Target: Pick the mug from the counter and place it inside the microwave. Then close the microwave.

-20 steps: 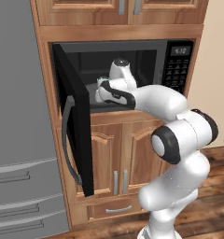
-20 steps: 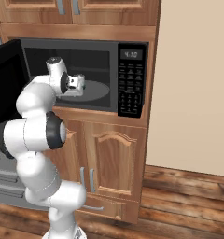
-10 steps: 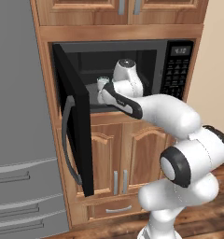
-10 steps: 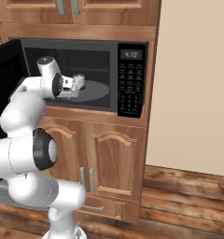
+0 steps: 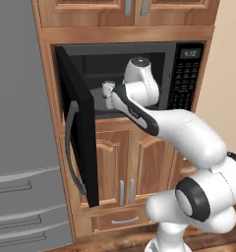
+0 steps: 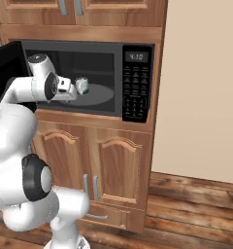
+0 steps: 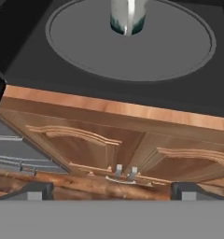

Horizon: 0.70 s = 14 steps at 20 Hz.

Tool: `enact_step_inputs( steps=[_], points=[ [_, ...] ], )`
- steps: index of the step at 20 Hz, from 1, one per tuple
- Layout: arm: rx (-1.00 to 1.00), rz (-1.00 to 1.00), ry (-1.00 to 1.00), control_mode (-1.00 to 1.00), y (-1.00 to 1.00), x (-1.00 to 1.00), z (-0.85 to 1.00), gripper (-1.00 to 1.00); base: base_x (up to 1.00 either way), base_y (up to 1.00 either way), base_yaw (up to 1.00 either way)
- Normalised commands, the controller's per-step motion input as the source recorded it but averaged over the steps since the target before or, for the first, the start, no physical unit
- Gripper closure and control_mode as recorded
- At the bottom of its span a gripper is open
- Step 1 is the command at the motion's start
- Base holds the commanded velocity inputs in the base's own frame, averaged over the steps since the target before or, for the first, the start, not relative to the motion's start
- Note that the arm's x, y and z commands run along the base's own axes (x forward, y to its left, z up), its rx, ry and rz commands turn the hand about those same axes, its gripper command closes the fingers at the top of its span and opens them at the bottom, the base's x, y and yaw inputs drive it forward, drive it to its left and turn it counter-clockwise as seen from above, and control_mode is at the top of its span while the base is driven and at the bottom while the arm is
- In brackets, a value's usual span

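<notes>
One second back the end effector (image 6: 72, 90) sat deeper in the microwave (image 5: 139, 78) with the mug (image 6: 82, 86) right at its fingers; now it has pulled back toward the door opening and the mug is left behind on the turntable (image 7: 132, 42). And the arm has swung too: the elbow that bulged out low to the right in the left base view has dropped closer to the camera, with the forearm now running up and left toward the cavity.

Mug first: it stands upright on the grey turntable, just ahead of the end effector and clear of it, no contact. In the hand view it sits at the top edge, straight ahead and centred between the two finger tips, teal showing at its base.

End effector: fingers spread wide, gripping nothing, hovering at the mouth of the microwave and pointing inward.

Arm pose: wrist held level at cavity height, hand camera looking across the microwave floor with the wooden cabinet doors (image 7: 109, 144) below. Microwave door (image 5: 78, 133) hangs wide open, off to the end effector's left.
</notes>
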Motion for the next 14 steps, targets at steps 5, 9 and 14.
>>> enact_step_inputs(
  steps=[5, 9, 14],
  points=[
    [0.00, 0.00, -0.05, -1.00, -0.14, -0.67, 0.16, -1.00, 0.00, 0.00, 0.00],
    [0.00, 0.00, -0.08, -1.00, -0.15, -0.70, 0.07, -1.00, 0.00, 0.00, 0.00],
    [0.00, 0.00, -0.14, -1.00, -0.10, -0.68, 0.00, -1.00, 0.00, 0.00, 0.00]
  ],
)
